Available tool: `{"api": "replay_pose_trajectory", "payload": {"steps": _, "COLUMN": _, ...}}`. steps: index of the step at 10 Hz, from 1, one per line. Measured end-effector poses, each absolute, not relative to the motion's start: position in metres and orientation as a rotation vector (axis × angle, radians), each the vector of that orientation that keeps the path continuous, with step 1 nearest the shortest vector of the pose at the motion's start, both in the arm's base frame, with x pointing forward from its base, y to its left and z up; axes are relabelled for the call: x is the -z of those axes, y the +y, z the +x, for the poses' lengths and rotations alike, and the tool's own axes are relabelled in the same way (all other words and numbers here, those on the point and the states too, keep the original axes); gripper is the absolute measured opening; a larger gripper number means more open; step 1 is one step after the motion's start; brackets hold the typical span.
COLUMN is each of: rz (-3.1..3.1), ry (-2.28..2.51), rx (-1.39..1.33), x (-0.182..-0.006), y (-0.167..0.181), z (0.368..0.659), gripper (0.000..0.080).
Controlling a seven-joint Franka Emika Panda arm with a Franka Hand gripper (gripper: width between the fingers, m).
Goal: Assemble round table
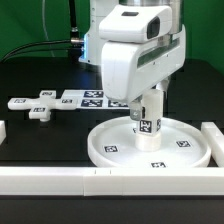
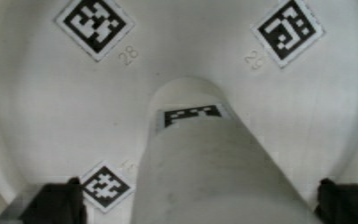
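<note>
One arm, one disc, one post. The white disc (image 1: 148,146) lies flat on the black worktop (image 1: 45,140), close against the white border rail (image 1: 110,180) along the near edge; the rail probably serves as a stop so the disc cannot slide while parts are fitted. The tagged white post (image 1: 150,125) stands upright at the disc's centre, where the hub would be, though whether it is seated or screwed home cannot be told.

The pincer (image 2: 201,198) is directly above the post, jaws spread wide on either side of it and apparently not touching it. In the wrist view the two dark fingertips (image 2: 55,200) flank the post (image 2: 202,160), with the disc (image 2: 176,45) and its square tags behind. The open straddle suggests a grasp about to be made or just let go; which one is not shown.

Toward the exterior view's left, well apart from the disc, the marker board (image 1: 95,98) lies flat, with a small white part (image 1: 38,106) near it, presumably awaiting a later step.
</note>
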State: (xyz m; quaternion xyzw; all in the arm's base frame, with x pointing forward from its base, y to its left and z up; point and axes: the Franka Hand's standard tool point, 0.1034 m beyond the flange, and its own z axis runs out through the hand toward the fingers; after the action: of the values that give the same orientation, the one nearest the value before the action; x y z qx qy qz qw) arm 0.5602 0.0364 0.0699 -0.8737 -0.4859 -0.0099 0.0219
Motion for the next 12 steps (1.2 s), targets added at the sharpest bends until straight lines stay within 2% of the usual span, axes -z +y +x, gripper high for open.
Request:
{"api": "replay_pose_trajectory", "payload": {"steps": 6, "rz": -2.327, "ry": -2.137, "rx": 0.013, "x": -0.071, "y": 0.036, "z": 0.565, "gripper": 0.0649}}
{"api": "replay_pose_trajectory", "payload": {"steps": 12, "rz": -1.999, "ry": -2.484, "rx": -0.039, "x": -0.069, "y": 0.044, "z": 0.564, "gripper": 0.0649}}
